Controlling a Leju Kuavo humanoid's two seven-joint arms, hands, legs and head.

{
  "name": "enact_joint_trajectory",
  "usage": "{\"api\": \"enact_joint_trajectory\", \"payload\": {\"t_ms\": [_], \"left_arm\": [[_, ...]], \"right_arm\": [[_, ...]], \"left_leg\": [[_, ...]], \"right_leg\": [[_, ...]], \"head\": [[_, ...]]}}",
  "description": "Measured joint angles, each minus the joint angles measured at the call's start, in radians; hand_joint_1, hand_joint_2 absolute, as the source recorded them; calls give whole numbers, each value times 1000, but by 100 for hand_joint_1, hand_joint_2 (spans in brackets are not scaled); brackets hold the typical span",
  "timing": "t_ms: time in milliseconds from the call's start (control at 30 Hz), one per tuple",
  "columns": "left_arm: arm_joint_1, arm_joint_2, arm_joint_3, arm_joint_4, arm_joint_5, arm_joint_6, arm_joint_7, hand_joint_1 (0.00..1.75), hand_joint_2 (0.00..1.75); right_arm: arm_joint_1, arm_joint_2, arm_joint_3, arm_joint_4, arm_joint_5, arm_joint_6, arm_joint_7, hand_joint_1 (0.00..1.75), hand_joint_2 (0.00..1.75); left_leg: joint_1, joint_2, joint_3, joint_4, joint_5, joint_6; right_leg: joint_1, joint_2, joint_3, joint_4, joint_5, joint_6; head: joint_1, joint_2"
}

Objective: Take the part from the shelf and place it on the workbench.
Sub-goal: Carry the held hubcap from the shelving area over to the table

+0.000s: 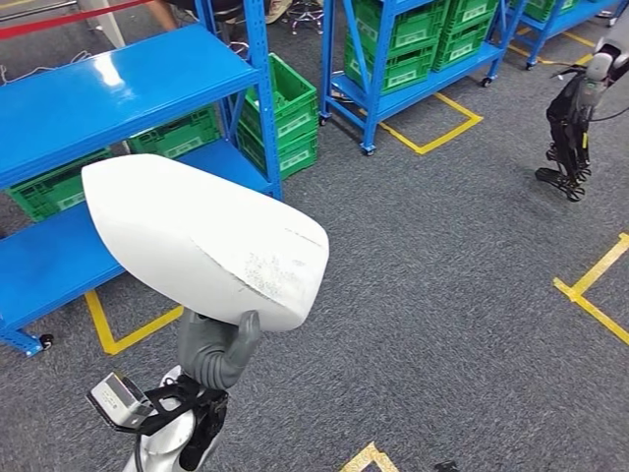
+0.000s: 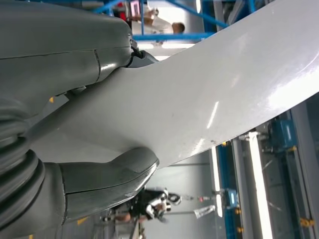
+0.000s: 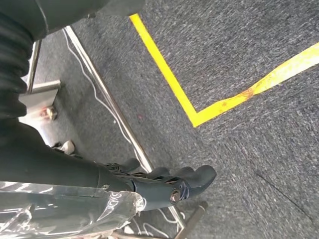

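Flanking blue shelves (image 1: 111, 88), green crates (image 1: 285, 108) beside.

one big white part (image 1: 200, 241), two robot hands (image 1: 219, 354) (image 1: 571, 128), three blue shelving racks (image 1: 111, 88) (image 1: 385, 59) (image 1: 563, 15), and several green crates (image 1: 285, 108).

The white part (image 1: 200, 241) looks like smooth moulded plastic, glossy underneath in the left wrist view, with a scuffed, rough patch near its blunt end. The left hand (image 1: 219, 352) gripping it is matt grey, perhaps rubbery. The shelf (image 1: 111, 88) is blue painted metal with a sheen. The floor (image 1: 445, 295) is rough grey carpet.
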State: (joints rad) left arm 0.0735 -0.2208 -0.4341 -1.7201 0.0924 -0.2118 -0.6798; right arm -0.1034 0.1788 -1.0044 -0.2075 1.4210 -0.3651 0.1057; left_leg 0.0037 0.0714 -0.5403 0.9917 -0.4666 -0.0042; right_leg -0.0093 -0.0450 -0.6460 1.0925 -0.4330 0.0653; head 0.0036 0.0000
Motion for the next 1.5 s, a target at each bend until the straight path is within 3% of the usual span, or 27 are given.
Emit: {"api": "enact_joint_trajectory", "payload": {"t_ms": [67,133,200,233,300,367,400,433,500,567,633,667,700,733,800,867,900,933,1000,1067,1167,1233,1300,1367,1400,1433,1500], "left_arm": [[-2,0,0,0,2,0,0,175,175],[-3,-1,-1,0,4,-1,0,175,175],[-4,-2,-2,-1,6,-3,0,175,175],[-4,-2,-2,-1,6,-3,0,175,175],[-4,0,-2,-2,6,-4,0,175,175],[-3,2,-1,-2,7,-4,0,175,175],[-3,2,-1,-2,7,-4,0,175,175],[-3,2,-1,-2,7,-4,0,175,175],[-3,2,-1,-2,8,-4,0,175,175],[-4,2,-1,-2,8,-4,0,175,175],[-4,1,-1,-2,8,-4,0,175,175],[-5,0,-1,-2,8,-4,0,175,175],[-5,-1,-2,-2,8,-4,0,175,175],[-5,-2,-3,-2,8,-4,0,175,175],[-4,-3,-4,-2,8,-4,0,175,175],[-3,-3,-4,-2,8,-4,0,175,175],[-3,-3,-5,-2,8,-5,0,175,175],[-3,-3,-5,-2,8,-5,0,175,175],[-3,-3,-6,-2,8,-6,0,175,175],[-4,-3,-7,-2,8,-6,0,175,175],[-5,-4,-9,-2,8,-9,0,175,175],[-6,-5,-11,-2,7,-10,0,175,175],[-5,-3,-12,-2,7,-10,0,175,175],[-3,0,-11,-2,8,-10,0,175,175],[-2,1,-11,-2,8,-11,0,175,175],[-2,2,-11,-2,10,-11,0,175,175],[-3,3,-10,-2,5,-7,0,175,175]], "right_arm": [[-2,0,0,0,0,1,0,0,175],[-1,0,0,0,0,2,1,0,175],[1,0,0,0,0,2,3,0,175],[0,0,0,0,0,2,3,0,175],[-1,0,0,0,1,2,3,0,175],[1,0,0,0,1,2,4,0,175],[1,0,0,0,1,2,4,0,175],[2,0,0,0,1,2,4,0,175],[1,0,0,0,1,3,4,0,175],[0,0,0,0,1,3,4,0,175],[5,-1,0,0,1,3,4,0,175],[8,-1,0,0,1,3,4,0,175],[10,-1,0,0,1,3,4,0,175],[9,-1,0,0,1,4,5,0,175],[5,-1,0,0,1,4,5,0,175],[2,-2,0,0,1,4,5,0,175],[3,-2,0,0,1,4,6,0,175],[4,-2,0,0,0,5,7,0,175],[4,-2,0,0,0,5,10,0,175],[1,-2,0,0,-1,5,11,0,175],[2,-2,0,0,-4,5,11,0,175],[3,-2,-1,0,-7,3,11,0,175],[0,-2,-2,0,-9,2,11,0,175],[-1,-2,-2,0,-10,1,10,0,175],[0,-2,-3,0,-11,1,8,0,175],[2,-2,-3,0,-11,0,5,0,175],[2,-2,-4,0,-12,-1,-2,0,175]], "left_leg": [[-7,16,4,0,-5,-9],[-9,30,7,-2,-7,-18],[-5,11,1,19,-28,-29],[-3,-11,-15,57,-54,-33],[-2,-52,-78,190,-120,-35],[-2,-64,-132,287,-145,-34],[-2,-67,-135,283,-126,-33],[0,-71,-119,242,-91,-32],[7,-110,-61,111,-20,-33],[12,-149,-25,29,4,-30],[11,-144,-22,15,3,-18],[10,-133,-21,13,6,-10],[11,-121,-20,10,8,-3],[11,-107,-19,8,10,4],[7,-79,-18,7,9,12],[2,-49,-17,7,7,14],[1,-36,-16,7,6,14],[1,-24,-14,7,4,13],[-2,-3,-8,7,-1,7],[-7,14,-4,8,-5,-3],[-7,29,0,4,-8,-19],[-4,-2,-11,35,-34,-30],[-3,-48,-63,145,-94,-34],[-3,-62,-127,265,-136,-35],[-3,-64,-143,287,-131,-36],[-2,-66,-141,273,-107,-35],[5,-94,-95,166,-33,-37]], "right_leg": [[4,-18,31,-59,11,-14],[6,4,27,-60,12,-30],[3,26,26,-63,15,-41],[1,38,26,-64,17,-45],[-1,62,25,-64,18,-51],[-1,89,24,-64,19,-52],[-1,103,24,-64,19,-52],[-3,118,25,-64,20,-50],[-4,146,23,-61,22,-42],[-5,169,15,-59,25,-30],[-9,189,6,-65,32,-15],[-11,188,3,-66,33,-9],[-10,169,-5,-56,26,-5],[-8,138,-22,-23,6,-1],[-6,72,-80,101,-58,4],[-7,52,-128,209,-98,6],[-6,50,-126,212,-92,6],[-6,46,-102,174,-69,4],[0,13,-20,35,-15,-3],[6,-13,29,-51,7,-16],[8,10,27,-62,10,-34],[3,32,28,-67,15,-44],[0,55,28,-69,17,-50],[0,81,27,-69,18,-52],[-1,95,27,-69,18,-52],[-1,108,27,-69,19,-51],[-4,136,26,-68,21,-45]], "head": [[-3,0],[-8,0],[-9,0],[-11,0],[-16,0],[-19,0],[-19,0],[-19,0],[-20,0],[-22,0],[-22,0],[-21,0],[-18,0],[-14,0],[-7,0],[-6,0],[-6,0],[-6,0],[-6,0],[-7,0],[-7,0],[-9,0],[-14,0],[-16,0],[-17,0],[-16,0],[-17,0]]}}
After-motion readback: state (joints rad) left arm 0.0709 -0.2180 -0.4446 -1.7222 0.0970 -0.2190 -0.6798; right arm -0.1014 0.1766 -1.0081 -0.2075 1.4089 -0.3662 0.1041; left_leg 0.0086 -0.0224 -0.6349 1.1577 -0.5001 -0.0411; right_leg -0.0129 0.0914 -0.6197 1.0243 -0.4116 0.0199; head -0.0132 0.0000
